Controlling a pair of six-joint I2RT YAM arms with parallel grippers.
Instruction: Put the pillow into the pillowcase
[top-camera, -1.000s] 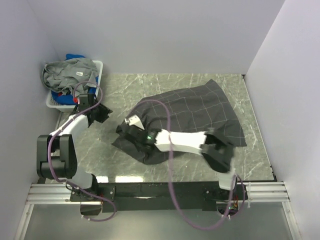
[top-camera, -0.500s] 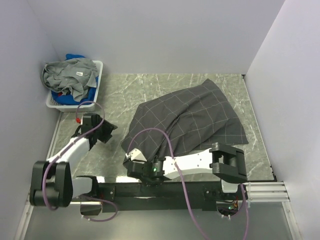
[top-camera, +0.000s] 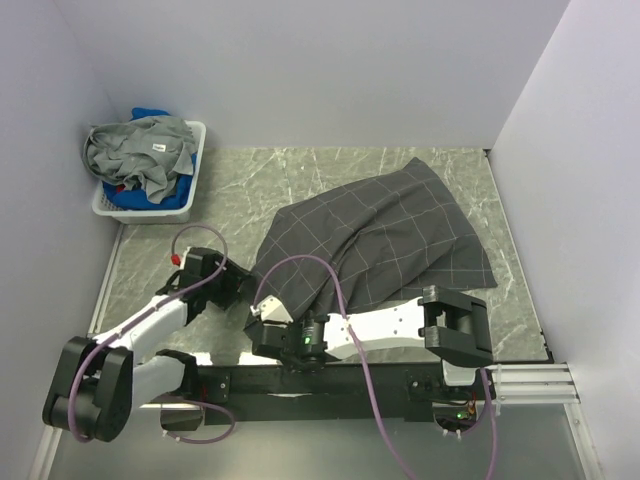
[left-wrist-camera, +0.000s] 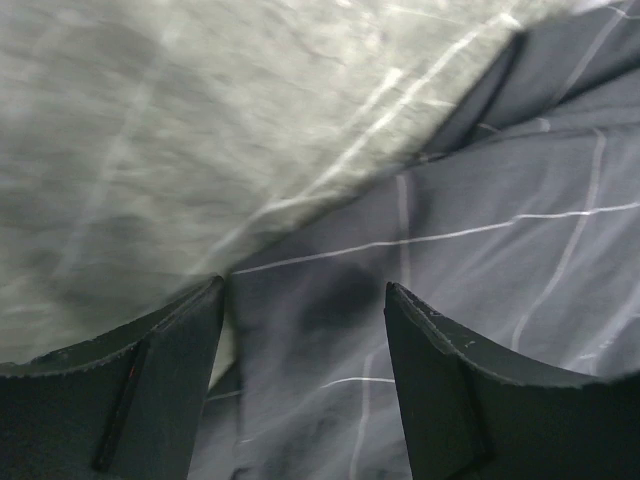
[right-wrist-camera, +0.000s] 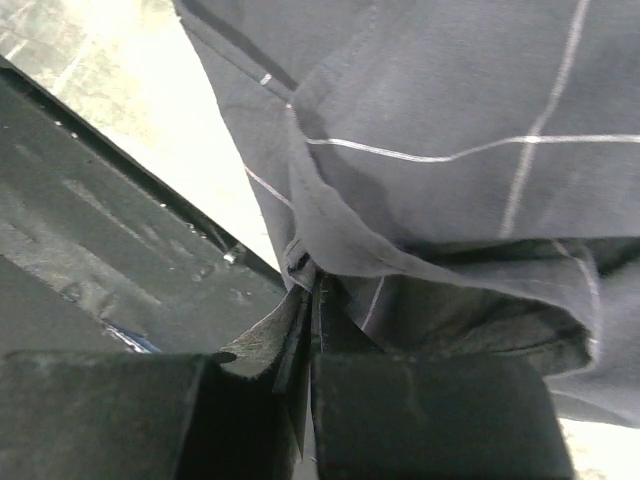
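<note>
The dark charcoal pillowcase (top-camera: 380, 235) with a pale grid lies spread over the middle of the marble table. The pillow is hidden. My right gripper (top-camera: 268, 312) is shut on the near left hem of the pillowcase (right-wrist-camera: 420, 180), close to the table's front edge. My left gripper (top-camera: 236, 287) is open, just left of that same corner, its jaws either side of the cloth (left-wrist-camera: 420, 290) without closing on it.
A white basket (top-camera: 198, 170) of grey and blue clothes stands at the back left corner. The black front rail (top-camera: 330, 380) runs along the near edge. White walls close the left, back and right sides.
My left gripper has swung from near the basket toward the front, up to the pillowcase's near left corner. My right gripper pulled that corner toward the front edge, then held still.
</note>
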